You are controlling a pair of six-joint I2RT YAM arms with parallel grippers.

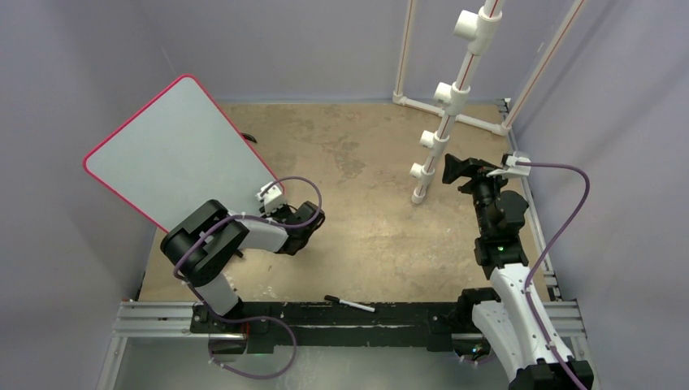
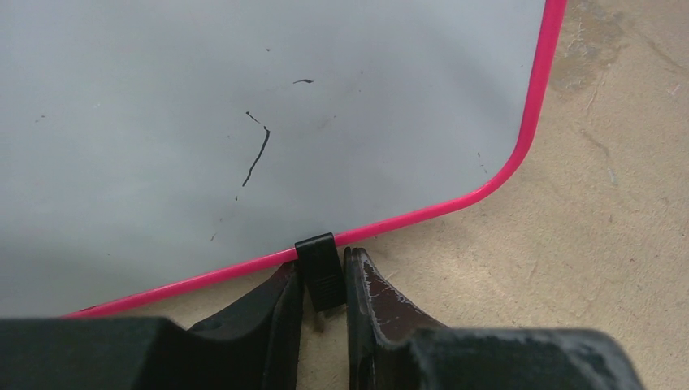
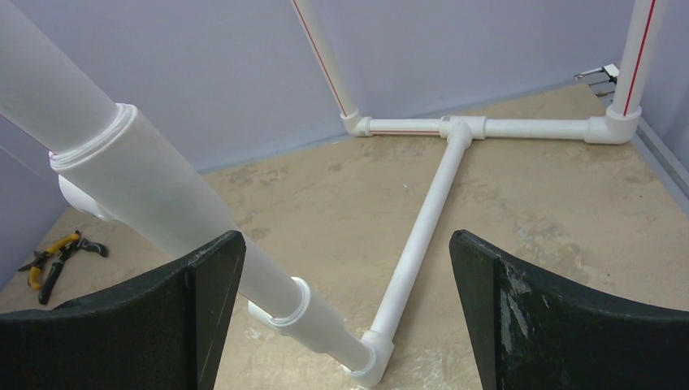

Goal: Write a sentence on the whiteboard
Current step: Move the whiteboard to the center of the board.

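The whiteboard [image 1: 175,150] sits at the far left of my workspace, turned cornerwise. In the overhead view its left part reaches past the table's [image 1: 366,236] edge toward the grey wall. It is tipped up. Its face carries a few thin black marker strokes [image 2: 258,154]: one short slanted line with a small tick above it, and a tiny dash higher up. I can read no letters in them.

My left gripper [image 2: 321,272] is at the board's near edge, just left of a rounded corner of the pink rim [image 2: 532,122]. A small black clip [image 2: 317,264] sits on that rim, and my two dark fingers [image 2: 374,301] are clenched on it from either side, pressed close against it. The marker strokes lie up the board from my fingertips, well inside the rim and apart from them.

My right gripper [image 3: 348,244] is well away on the right side of the table. Its jaws are spread wide and hold nothing. It faces a white PVC pipe frame [image 3: 422,219], and one thick pipe crosses close in front of its left finger.

A black-capped marker pen [image 1: 351,304] lies on the black base rail [image 1: 406,313] between my two arm mounts, apart from both grippers. Yellow-handled pliers [image 3: 57,256] rest on the table beyond the pipes.
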